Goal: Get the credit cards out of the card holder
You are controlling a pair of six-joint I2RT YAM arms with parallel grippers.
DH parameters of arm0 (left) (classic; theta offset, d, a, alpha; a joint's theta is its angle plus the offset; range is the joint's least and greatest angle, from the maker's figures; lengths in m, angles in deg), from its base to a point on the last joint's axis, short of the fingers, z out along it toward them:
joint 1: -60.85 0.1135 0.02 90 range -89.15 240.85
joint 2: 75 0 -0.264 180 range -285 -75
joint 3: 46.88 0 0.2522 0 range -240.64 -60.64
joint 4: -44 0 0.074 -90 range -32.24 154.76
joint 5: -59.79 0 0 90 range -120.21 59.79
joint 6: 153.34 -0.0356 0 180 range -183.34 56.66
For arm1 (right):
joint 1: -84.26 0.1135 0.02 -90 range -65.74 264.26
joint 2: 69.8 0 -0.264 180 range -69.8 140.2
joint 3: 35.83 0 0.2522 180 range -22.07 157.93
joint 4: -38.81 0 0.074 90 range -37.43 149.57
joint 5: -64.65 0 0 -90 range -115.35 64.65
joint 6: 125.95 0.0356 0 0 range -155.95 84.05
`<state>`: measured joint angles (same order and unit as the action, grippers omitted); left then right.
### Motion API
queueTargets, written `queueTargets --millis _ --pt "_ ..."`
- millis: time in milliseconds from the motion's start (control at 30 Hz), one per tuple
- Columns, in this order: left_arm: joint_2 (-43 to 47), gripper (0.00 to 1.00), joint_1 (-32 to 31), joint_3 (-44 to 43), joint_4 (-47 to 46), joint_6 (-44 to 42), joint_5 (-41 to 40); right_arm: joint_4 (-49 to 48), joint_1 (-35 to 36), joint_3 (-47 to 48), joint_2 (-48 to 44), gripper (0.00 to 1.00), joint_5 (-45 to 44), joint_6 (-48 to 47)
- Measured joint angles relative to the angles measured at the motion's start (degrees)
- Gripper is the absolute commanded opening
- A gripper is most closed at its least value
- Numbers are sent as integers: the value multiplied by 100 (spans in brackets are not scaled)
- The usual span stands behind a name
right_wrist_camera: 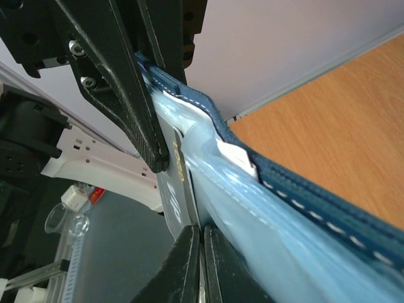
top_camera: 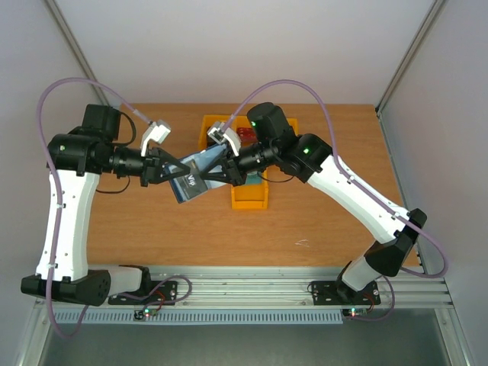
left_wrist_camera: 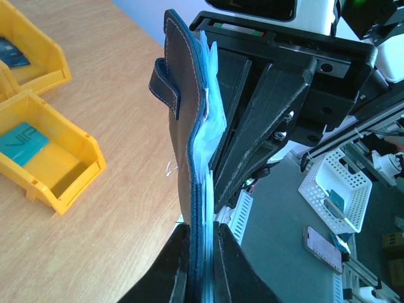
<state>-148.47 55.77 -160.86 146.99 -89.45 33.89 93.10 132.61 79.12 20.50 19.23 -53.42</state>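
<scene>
Arms are meeting above the middle of the wooden table [top_camera: 114, 229] in the top view. Reaching in from 9 o'clock, the left gripper [top_camera: 171, 169] is clamping the card holder [top_camera: 192, 166], which is hanging in the air clear of the tabletop. The left wrist view is showing the holder edge-on and upright. Its navy cover and closing tab [left_wrist_camera: 165, 88] are facing 9 o'clock and its pale clear sleeves [left_wrist_camera: 211, 120] are facing 3 o'clock. The left fingers [left_wrist_camera: 167, 274] are squeezing its lower edge from both sides.

From above, a dark credit card [top_camera: 191, 184] with white lettering is showing on the holder's open face.

At 3 o'clock of the holder, the right gripper [top_camera: 211, 174] is reaching in from the opposite side. In the right wrist view its fingers [right_wrist_camera: 180, 265] are pressing tightly together at the lip of a clear sleeve. Whether a card is lying between them cannot be told.

At least three yellow bins are sitting on the table, one [top_camera: 206, 124] at 12 o'clock of the holder and one [top_camera: 250, 201] at about 4 o'clock. In the left wrist view one bin is holding a teal card [left_wrist_camera: 24, 142] lying flat, and the bin beyond it is showing the corner of a darker card [left_wrist_camera: 12, 53].
</scene>
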Motion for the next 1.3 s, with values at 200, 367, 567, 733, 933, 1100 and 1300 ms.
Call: queueTargets --millis 200,367,567,733,933,1100,1300 --pt "28 0 0 66 -83 168 -7 4 -15 0 4 16 52 -4" --pt "33 0 -9 103 -140 195 -9 -11 -11 28 46 19 179 35" --pt "35 0 -9 125 -184 356 -197 -15 -9 87 184 27 225 111" --pt "70 0 -13 339 -417 649 -271 -42 -9 87 258 36 356 243" --pt "162 0 -31 555 -514 804 -498 -50 -9 7 328 34 529 216" --pt "225 0 -55 748 -643 922 -527 -57 -9 -72 328 32 632 131" --pt "229 0 -107 756 -675 883 -577 101 7 -92 243 41 415 -225"
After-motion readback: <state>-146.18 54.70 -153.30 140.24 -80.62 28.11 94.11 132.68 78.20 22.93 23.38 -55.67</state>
